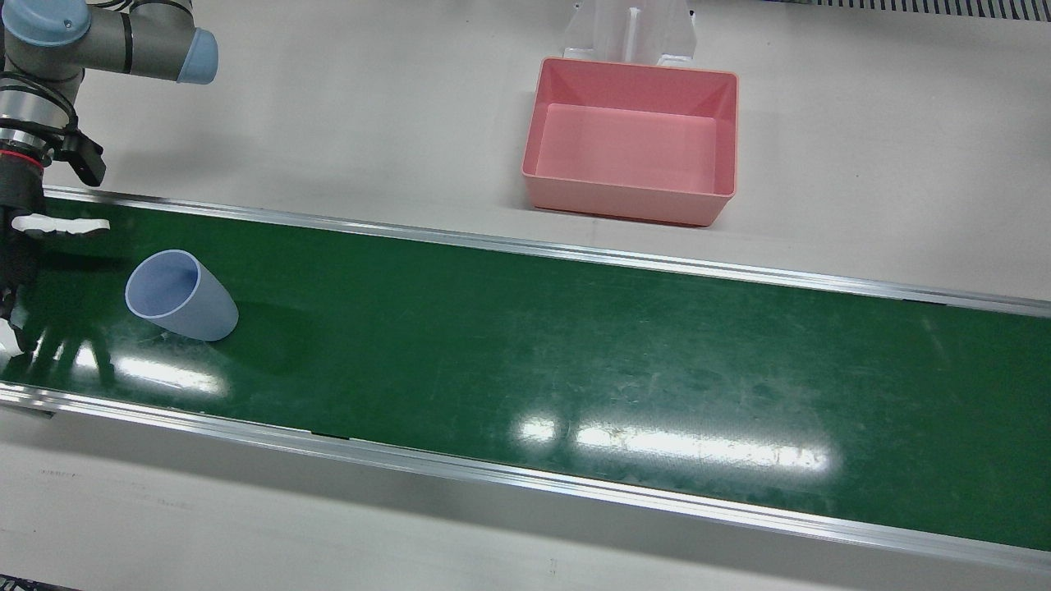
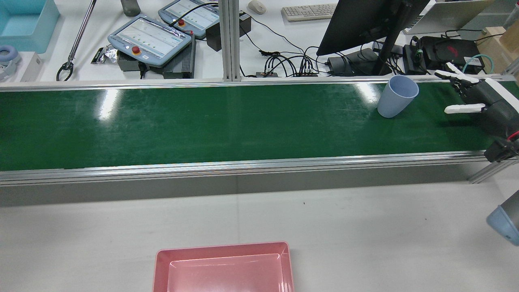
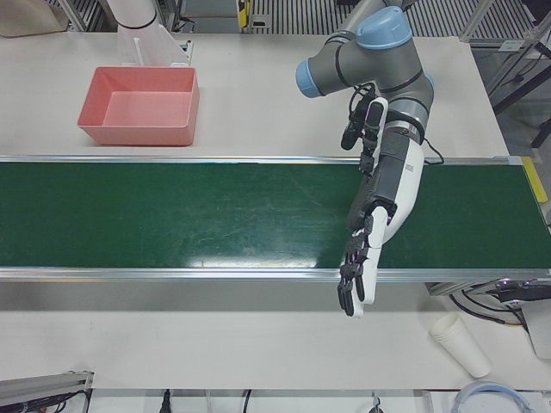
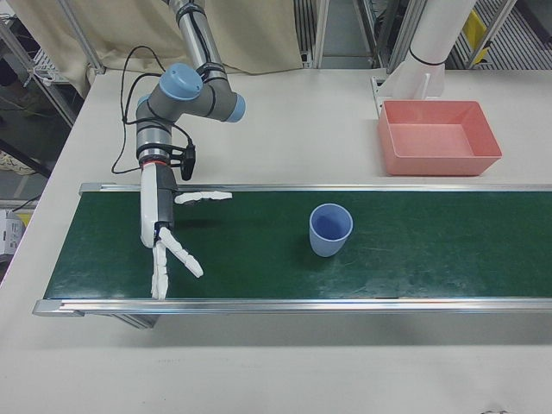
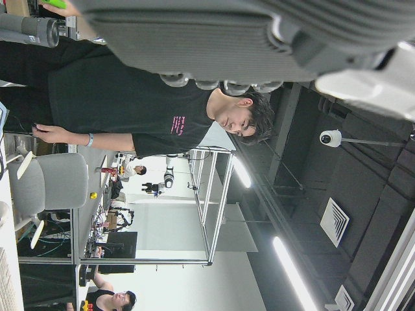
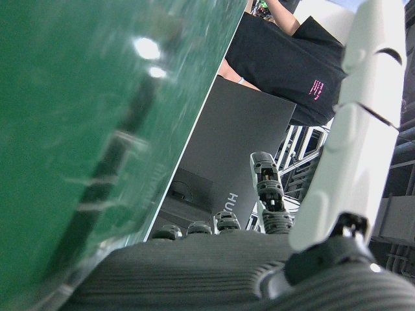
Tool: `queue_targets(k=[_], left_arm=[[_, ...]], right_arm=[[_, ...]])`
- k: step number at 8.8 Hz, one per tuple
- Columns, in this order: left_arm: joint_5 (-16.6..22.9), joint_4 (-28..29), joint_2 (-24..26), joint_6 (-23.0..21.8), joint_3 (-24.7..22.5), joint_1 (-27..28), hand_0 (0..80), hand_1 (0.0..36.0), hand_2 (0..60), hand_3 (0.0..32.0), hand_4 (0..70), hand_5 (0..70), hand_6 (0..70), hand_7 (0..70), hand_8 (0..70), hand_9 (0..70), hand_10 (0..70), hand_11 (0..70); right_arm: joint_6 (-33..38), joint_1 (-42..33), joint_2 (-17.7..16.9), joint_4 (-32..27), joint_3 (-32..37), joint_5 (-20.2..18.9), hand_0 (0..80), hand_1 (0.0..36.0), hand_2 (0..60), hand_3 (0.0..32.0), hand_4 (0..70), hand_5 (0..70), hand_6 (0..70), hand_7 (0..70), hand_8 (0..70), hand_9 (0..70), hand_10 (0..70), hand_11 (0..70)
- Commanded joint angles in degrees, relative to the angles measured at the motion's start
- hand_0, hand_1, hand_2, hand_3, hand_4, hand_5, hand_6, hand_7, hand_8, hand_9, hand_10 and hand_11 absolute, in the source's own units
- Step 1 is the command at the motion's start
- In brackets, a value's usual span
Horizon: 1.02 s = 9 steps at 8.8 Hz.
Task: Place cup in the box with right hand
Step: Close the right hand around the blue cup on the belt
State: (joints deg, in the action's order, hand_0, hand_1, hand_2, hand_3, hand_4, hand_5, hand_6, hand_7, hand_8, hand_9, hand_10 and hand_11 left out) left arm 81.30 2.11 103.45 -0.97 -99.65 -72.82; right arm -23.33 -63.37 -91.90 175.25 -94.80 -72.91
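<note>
A light blue cup [image 1: 182, 295] stands upright on the green belt [image 1: 575, 345], open end up. It also shows in the rear view [image 2: 396, 97] and the right-front view [image 4: 330, 229]. My right hand [image 4: 164, 240] is open with its fingers spread. It hovers low over the belt, a short way from the cup, at the front view's left edge [image 1: 18, 263] and the rear view's right [image 2: 478, 99]. The pink box [image 1: 624, 205] sits empty on the white table beyond the belt, and shows in the right-front view [image 4: 440, 164]. My left hand [image 3: 370, 249] is open and empty over the belt's front rail.
A white arm pedestal [image 1: 628, 29] stands right behind the box. Stacked paper cups [image 3: 461, 344] lie on the table near the left hand. A monitor [image 2: 365, 20], teach pendants [image 2: 150, 38] and cables crowd the desk past the belt.
</note>
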Motion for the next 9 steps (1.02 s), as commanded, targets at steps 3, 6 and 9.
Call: queue_targets(k=[3,6,9], left_arm=[[0.0,0.0,-0.09,-0.08,0.07,-0.04,0.0,0.0,0.0,0.0,0.0,0.0,0.0,0.0,0.0,0.0,0.0,0.0],[0.0,0.0,-0.09,0.01,0.07,0.05,0.0,0.0,0.0,0.0,0.0,0.0,0.0,0.0,0.0,0.0,0.0,0.0],[0.0,0.0,-0.09,-0.08,0.07,-0.04,0.0,0.0,0.0,0.0,0.0,0.0,0.0,0.0,0.0,0.0,0.0,0.0]], right_arm=[[0.13,1.4,1.64,0.0,-0.29,0.48,49.7,14.3,4.0,0.0,4.1,4.3,2.4,6.4,0.0,0.0,0.0,0.0],[1.53,5.33,2.16,0.7,-1.53,4.53,52.7,30.6,51.8,0.0,4.9,8.8,9.0,34.6,2.9,9.0,1.6,4.5],[4.43,6.68,4.8,0.7,-3.53,4.53,80.0,36.0,60.0,0.0,21.4,33.3,55.1,70.0,70.0,70.0,70.0,70.0]])
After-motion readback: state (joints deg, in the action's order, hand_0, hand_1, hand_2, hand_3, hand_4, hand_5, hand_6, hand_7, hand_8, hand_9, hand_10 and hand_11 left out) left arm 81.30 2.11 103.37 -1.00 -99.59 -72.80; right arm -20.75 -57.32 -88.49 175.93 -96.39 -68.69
